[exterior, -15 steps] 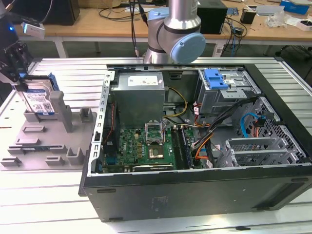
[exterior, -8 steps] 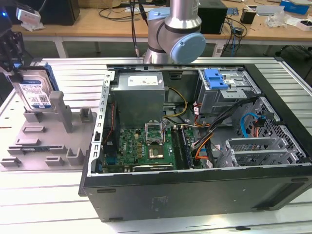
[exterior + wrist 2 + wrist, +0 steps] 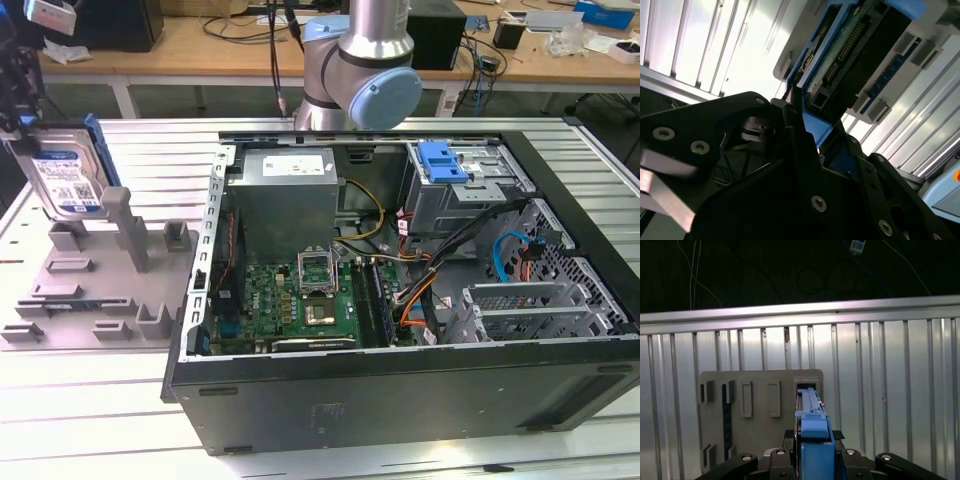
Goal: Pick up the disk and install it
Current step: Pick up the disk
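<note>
Pick-up step: the end effector [image 3: 815,457] pinches the disk [image 3: 66,180] by its blue edge, upright above the grey holder [image 3: 90,290] on the desk [image 3: 90,410], probably just clear of its slot (hard to judge). Installing calls for a firm grip and a square approach to the case [image 3: 400,400].

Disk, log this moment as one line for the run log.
disk: upright at fixture | jaws: shut on disk | case: open, disk not installed

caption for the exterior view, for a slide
Tool gripping the disk upright at the grey fixture, beside the open computer case.
</note>
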Motion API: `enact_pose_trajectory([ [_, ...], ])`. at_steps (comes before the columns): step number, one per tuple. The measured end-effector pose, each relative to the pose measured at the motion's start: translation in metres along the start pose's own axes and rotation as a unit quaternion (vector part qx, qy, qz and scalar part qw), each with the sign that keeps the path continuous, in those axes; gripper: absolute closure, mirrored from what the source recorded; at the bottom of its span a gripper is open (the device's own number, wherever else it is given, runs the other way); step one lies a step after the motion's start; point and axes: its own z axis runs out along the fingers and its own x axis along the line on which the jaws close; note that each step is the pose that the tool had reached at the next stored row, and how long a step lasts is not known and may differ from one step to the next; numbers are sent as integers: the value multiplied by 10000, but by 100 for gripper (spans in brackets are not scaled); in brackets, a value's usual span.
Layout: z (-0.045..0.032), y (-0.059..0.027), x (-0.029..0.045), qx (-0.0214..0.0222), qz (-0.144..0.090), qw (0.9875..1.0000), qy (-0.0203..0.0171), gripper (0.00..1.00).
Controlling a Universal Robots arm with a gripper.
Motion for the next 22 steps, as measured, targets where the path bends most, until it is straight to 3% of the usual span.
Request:
enact_pose_trajectory([
  [6, -178, -2, 7, 0, -1, 10000, 0, 63],
  [17, -580, -5, 24, 1, -4, 10000, 0, 63],
  [22, -702, -6, 29, 1, -4, 10000, 0, 63],
])
